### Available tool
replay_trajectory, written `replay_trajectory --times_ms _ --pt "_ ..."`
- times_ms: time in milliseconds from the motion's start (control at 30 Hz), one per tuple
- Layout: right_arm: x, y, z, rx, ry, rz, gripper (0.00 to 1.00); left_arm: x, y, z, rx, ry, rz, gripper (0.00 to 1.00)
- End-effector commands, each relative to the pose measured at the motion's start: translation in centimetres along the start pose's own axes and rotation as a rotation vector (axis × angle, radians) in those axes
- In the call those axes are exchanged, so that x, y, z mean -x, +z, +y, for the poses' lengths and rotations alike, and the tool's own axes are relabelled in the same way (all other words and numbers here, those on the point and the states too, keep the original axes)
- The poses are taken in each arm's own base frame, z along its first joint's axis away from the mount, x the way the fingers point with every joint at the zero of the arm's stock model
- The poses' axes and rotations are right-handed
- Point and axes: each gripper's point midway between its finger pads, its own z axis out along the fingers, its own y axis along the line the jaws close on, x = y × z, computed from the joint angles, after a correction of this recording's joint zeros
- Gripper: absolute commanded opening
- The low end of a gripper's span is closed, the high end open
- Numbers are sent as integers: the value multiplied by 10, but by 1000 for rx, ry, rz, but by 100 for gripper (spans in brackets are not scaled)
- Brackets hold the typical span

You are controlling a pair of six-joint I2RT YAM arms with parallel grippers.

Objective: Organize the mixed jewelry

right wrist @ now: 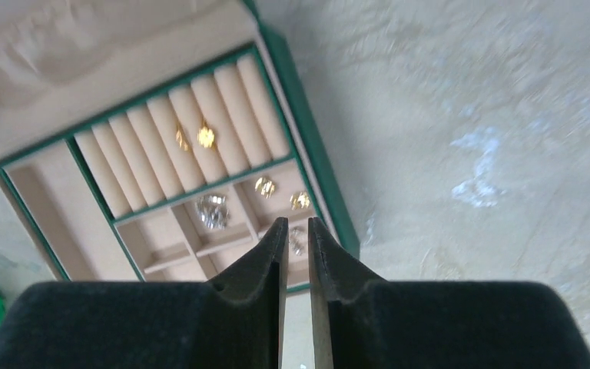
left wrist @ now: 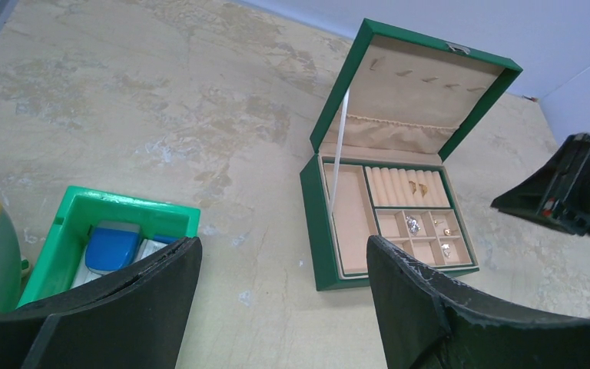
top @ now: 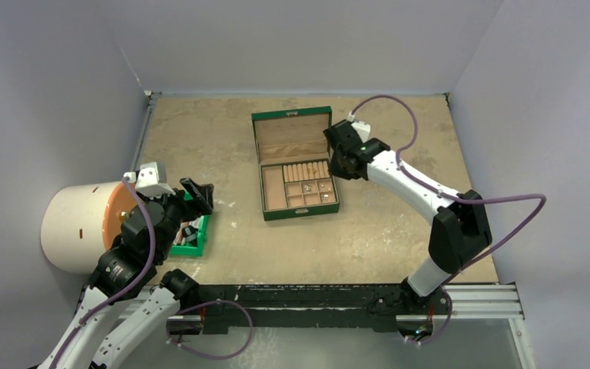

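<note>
right end effector point(right wrist: 297, 223) barely parted, nothing pinched, over the green jewelry box point(right wrist: 311, 165). left end effector point(left wrist: 283, 244) spread wide by the green bin point(left wrist: 123, 204). jewelry point(right wrist: 212, 209) sits in the small compartments and ring rolls. i'd lift straight up, clear of the lid. scuffed tan worktop point(top: 200, 138), plain grey walls.

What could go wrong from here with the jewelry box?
1. The right gripper hangs over the small compartments of the box with its jaws barely apart. Dipping in could flick a gold piece into another cell or over the rim.
2. The raised lid stands close beside that gripper. A sideways swing might knock it shut or shove the box.
</note>
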Motion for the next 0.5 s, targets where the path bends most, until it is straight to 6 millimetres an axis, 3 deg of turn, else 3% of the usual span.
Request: replay_trajectory --times_ms 0,200,333,467 --pt "61 -17 -19 14 34 -123 17 6 2 -1 10 -22 -18 79" --pt "115 -11 -40 72 121 -173 8 6 2 0 14 -22 -18 79" --pt "144 -8 -38 110 141 -194 0 6 2 1 19 -23 -20 79" --pt "165 2 -32 145 152 -200 0 6 3 2 26 -23 -19 79"
